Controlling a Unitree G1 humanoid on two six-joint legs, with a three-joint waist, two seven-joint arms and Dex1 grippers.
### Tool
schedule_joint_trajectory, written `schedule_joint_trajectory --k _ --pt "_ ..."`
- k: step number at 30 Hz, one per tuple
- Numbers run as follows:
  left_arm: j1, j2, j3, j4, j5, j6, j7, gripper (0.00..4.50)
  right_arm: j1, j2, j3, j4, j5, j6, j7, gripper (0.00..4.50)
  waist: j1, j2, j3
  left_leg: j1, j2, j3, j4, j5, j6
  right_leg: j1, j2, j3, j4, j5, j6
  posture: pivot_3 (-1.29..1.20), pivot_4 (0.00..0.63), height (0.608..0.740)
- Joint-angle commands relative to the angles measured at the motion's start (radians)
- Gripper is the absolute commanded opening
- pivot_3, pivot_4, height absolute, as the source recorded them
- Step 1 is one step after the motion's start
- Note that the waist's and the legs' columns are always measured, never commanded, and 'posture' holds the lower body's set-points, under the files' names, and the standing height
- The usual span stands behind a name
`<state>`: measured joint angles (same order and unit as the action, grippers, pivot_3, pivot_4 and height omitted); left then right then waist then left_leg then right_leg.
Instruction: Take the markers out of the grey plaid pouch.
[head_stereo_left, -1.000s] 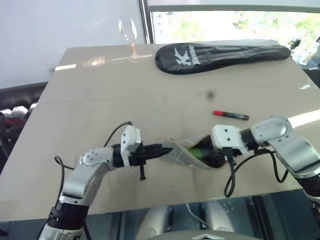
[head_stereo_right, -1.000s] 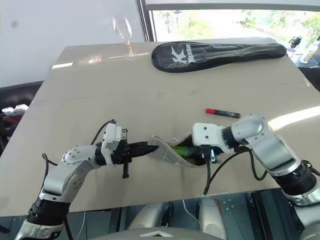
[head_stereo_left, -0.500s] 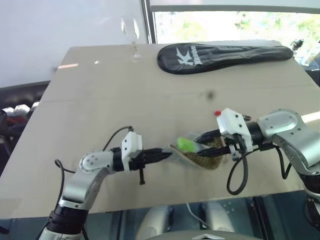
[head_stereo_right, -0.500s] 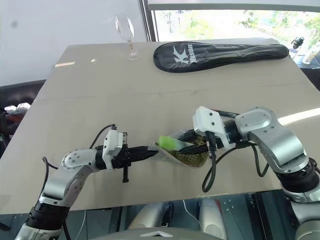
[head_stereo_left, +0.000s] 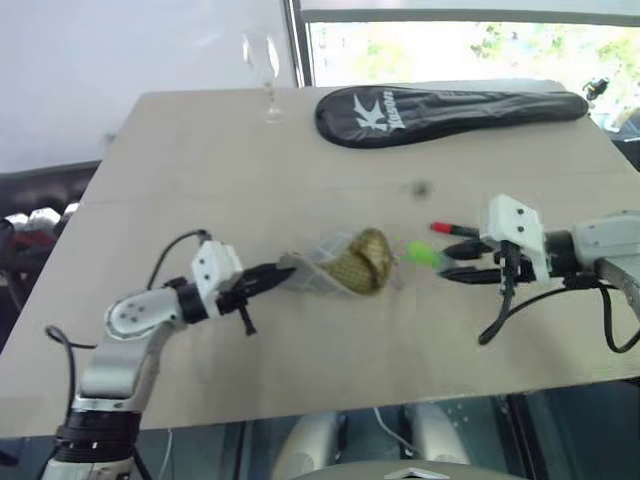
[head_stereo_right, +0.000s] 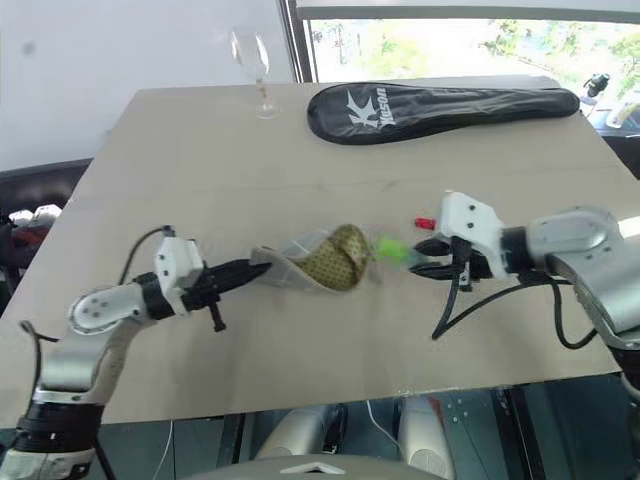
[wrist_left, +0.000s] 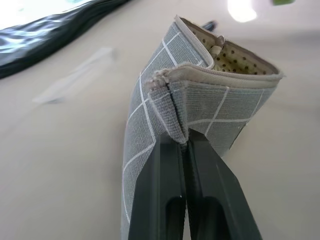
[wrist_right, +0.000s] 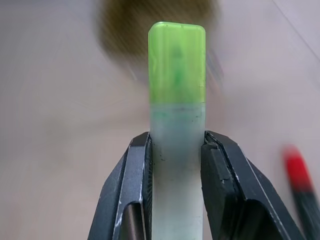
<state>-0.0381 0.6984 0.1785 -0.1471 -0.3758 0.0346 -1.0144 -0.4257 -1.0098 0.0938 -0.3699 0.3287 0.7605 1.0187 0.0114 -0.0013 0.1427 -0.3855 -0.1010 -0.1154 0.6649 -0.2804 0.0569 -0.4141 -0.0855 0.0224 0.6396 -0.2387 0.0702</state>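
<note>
A long black racket cover (head_stereo_left: 450, 107) with white lettering lies across the far right part of the beige table (head_stereo_left: 250, 200), its wide end pointing left and its narrow end reaching toward the right edge. To its left, near the far edge, an empty wine glass (head_stereo_left: 262, 62) stands upright, well apart from the cover. A small dark spot (head_stereo_left: 421, 187) marks the tabletop nearer than the cover. Beyond the table a bright window (head_stereo_left: 460, 45) shows greenery.

Head cams look fwd and down over the counter (head_stereo_left: 300, 150), both sharing the pouch (head_stereo_left: 345, 262); wrist cams sit v. close.
</note>
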Motion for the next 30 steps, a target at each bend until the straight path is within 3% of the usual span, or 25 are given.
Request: schedule_joint_trajectory --k 1,7,11,14,20,25,26,27,30 --pt "0.007 0.036 0.052 0.038 0.057 -0.071 0.032 0.00 0.012 -0.032 0.049 0.067 -0.131 -0.050 -0.066 0.84 0.001 0.000 0.000 0.000 0.000 0.000 0.000 0.000 0.000 0.000 0.000 0.000 0.000 0.000 0.000 0.00 0.150 0.740" --pt "0.017 0.048 0.058 0.090 0.127 -0.149 0.079 0.00 0.022 -0.038 0.118 0.157 -0.263 -0.090 -0.105 0.84 0.002 0.001 0.001 -0.001 0.000 0.000 0.000 0.000 0.000 -0.001 0.000 0.000 -0.001 0.000 0.000 0.00 0.150 0.740" --pt "0.040 0.046 0.067 0.103 0.163 -0.187 0.121 0.00 0.016 -0.007 0.091 0.212 -0.314 -0.129 -0.167 2.76 0.000 0.001 0.001 -0.001 0.000 0.000 -0.001 0.000 0.000 -0.001 0.000 0.000 -0.001 0.000 0.000 0.00 0.150 0.740" --pt "0.051 0.048 0.076 0.112 0.180 -0.204 0.151 0.00 0.029 -0.003 0.041 0.131 -0.243 -0.072 -0.125 4.20 0.001 0.002 0.001 -0.001 0.000 0.000 -0.001 0.000 0.000 -0.001 0.000 0.000 0.000 0.000 0.000 0.00 0.150 0.740" --pt "0.033 0.049 0.116 0.165 0.233 -0.260 0.245 0.00 0.109 0.032 -0.104 -0.086 0.025 0.085 -0.017 4.20 0.003 0.002 0.001 -0.001 0.000 -0.001 -0.001 0.000 0.000 -0.001 0.000 0.000 0.000 0.000 0.000 0.00 0.150 0.740" --pt "0.017 0.051 0.130 0.211 0.271 -0.318 0.306 0.00 0.241 0.045 -0.165 -0.155 0.126 0.094 0.009 4.20 0.006 0.002 0.001 -0.001 0.000 -0.002 0.000 0.000 0.000 0.000 0.000 -0.001 -0.001 0.000 0.000 0.00 0.150 0.740" --pt "0.019 0.052 0.133 0.217 0.271 -0.328 0.311 0.64 0.260 0.050 -0.179 -0.156 0.140 0.094 0.004 4.26 0.006 0.002 0.001 -0.001 0.000 -0.002 0.000 0.000 0.000 0.000 0.000 -0.001 -0.001 0.000 0.000 0.00 0.150 0.740" --pt "0.023 0.053 0.138 0.220 0.268 -0.332 0.314 0.91 0.282 0.063 -0.201 -0.151 0.159 0.089 -0.002 4.26 0.005 0.002 0.002 -0.001 0.000 -0.002 0.000 0.000 0.000 0.000 0.000 0.000 -0.001 0.000 0.000 0.00 0.150 0.740" --pt "0.052 0.056 0.147 0.222 0.274 -0.345 0.323 2.48 0.352 0.112 -0.277 -0.115 0.206 0.061 -0.014 4.26 0.003 0.001 0.001 -0.001 0.000 -0.002 0.000 0.000 0.000 0.000 0.000 0.000 -0.001 0.000 0.000 0.00 0.150 0.740"
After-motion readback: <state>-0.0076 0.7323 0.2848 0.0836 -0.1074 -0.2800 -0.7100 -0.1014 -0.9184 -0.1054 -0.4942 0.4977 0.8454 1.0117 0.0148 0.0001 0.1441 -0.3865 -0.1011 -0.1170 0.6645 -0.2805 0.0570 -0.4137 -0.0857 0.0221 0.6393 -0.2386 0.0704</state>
